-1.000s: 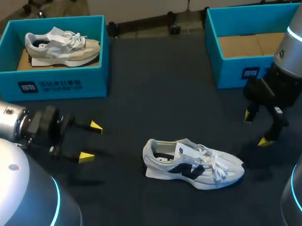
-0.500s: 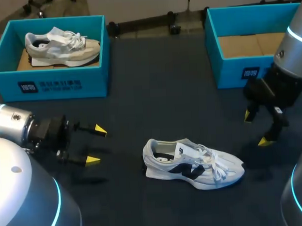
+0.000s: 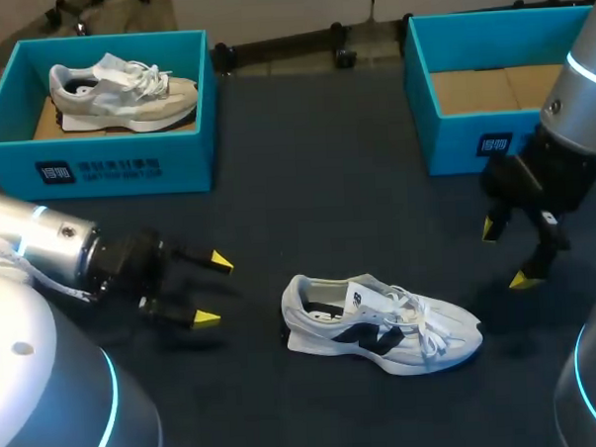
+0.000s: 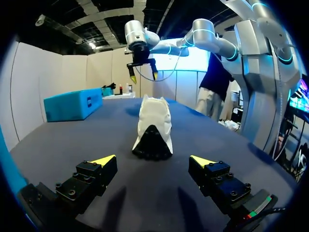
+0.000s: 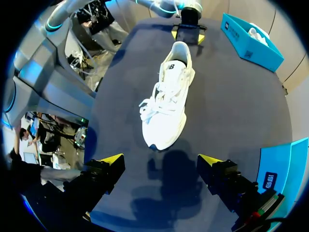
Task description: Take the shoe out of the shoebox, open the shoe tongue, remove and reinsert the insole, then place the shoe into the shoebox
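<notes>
Moved nearer the shoe's heel over the last second: left gripper [image 3: 213, 288], fingers spread wide | right gripper [image 3: 506, 255] unmoved, fingers wide, just past the toe | white shoe [image 3: 382, 324] upright on table [image 3: 326, 183], between both grippers, outside both boxes | right shoebox [image 3: 453, 142] behind right gripper | left shoebox [image 3: 118, 170] holding grey shoe [image 3: 124, 92]
</notes>
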`<state>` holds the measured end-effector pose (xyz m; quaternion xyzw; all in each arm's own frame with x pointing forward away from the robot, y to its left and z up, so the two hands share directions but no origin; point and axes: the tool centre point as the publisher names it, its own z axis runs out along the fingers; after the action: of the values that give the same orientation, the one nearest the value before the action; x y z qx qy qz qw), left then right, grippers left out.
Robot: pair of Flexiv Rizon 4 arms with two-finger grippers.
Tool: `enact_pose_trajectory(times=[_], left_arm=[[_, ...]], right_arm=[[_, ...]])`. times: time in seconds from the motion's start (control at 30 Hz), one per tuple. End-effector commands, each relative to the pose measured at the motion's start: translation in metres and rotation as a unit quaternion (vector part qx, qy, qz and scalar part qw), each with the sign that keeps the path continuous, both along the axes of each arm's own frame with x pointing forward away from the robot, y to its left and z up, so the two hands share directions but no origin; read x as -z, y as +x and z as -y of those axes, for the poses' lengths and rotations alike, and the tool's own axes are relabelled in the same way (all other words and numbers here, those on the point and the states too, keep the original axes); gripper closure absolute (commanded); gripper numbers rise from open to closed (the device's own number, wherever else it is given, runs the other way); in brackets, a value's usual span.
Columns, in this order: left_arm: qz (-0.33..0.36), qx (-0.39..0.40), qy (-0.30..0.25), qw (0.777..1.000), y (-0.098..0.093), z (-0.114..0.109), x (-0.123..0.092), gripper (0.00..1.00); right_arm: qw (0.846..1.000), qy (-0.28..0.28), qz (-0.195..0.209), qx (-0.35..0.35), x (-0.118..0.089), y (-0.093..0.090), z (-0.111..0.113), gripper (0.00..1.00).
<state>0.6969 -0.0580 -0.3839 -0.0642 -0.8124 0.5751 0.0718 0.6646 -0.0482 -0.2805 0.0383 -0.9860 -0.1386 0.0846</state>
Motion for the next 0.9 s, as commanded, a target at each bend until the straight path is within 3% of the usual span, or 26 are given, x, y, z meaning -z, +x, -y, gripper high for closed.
enact_pose_trajectory(times=[0.03, 0.9], left_arm=[[-0.004, 0.011, -0.002, 1.000, 0.002, 0.016, 0.010, 0.00], [-0.007, 0.040, -0.016, 0.999, -0.023, 0.067, 0.020, 0.00]], right_arm=[[1.000, -0.001, 0.000, 0.000, 0.001, 0.000, 0.000, 0.00], [1.000, -0.001, 0.000, 0.000, 0.001, 0.000, 0.000, 0.00]])
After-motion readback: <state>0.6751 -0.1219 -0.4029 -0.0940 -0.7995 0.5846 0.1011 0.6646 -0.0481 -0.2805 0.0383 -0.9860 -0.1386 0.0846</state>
